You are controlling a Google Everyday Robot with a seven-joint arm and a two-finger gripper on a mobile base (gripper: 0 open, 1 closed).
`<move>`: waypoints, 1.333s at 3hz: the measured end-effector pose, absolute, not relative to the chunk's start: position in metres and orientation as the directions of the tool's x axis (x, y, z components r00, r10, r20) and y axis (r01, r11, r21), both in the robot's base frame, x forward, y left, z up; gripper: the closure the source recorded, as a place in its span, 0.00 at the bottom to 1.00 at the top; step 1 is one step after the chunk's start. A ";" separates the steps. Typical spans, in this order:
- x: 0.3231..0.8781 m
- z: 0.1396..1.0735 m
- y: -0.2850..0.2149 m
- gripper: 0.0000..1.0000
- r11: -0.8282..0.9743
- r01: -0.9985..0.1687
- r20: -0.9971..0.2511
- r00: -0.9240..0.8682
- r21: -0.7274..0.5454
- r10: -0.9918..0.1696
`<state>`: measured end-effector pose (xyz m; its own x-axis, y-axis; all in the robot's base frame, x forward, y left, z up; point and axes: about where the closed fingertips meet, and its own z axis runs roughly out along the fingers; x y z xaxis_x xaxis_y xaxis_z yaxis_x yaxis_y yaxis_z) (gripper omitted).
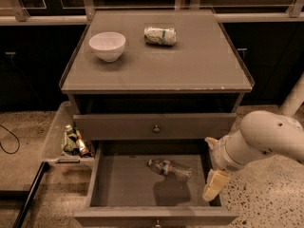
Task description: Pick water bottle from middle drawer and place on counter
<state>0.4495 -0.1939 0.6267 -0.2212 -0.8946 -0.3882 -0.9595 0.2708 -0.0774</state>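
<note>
The water bottle (169,168), clear with a red-and-blue label, lies on its side on the floor of the open middle drawer (123,184), near the centre right. The gripper (213,184) hangs at the drawer's right wall, to the right of the bottle and apart from it. The counter (190,65) is the flat cabinet top above, holding a white bowl (107,45) and a crumpled green-and-white packet (160,35).
A clear plastic tray (59,144) with tiny brown and green bottles sticks out at the cabinet's left side. The closed top drawer (155,126) sits above the open one. A dark frame (28,194) and a cable lie on the speckled floor at left.
</note>
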 end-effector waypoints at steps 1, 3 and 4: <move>0.452 0.620 -0.195 0.00 0.284 -0.956 -0.408 -0.233 -0.067 -0.883; 0.482 0.580 -0.199 0.00 0.319 -0.942 -0.524 -0.220 -0.105 -0.823; 0.494 0.552 -0.191 0.00 0.303 -0.945 -0.575 -0.184 -0.118 -0.797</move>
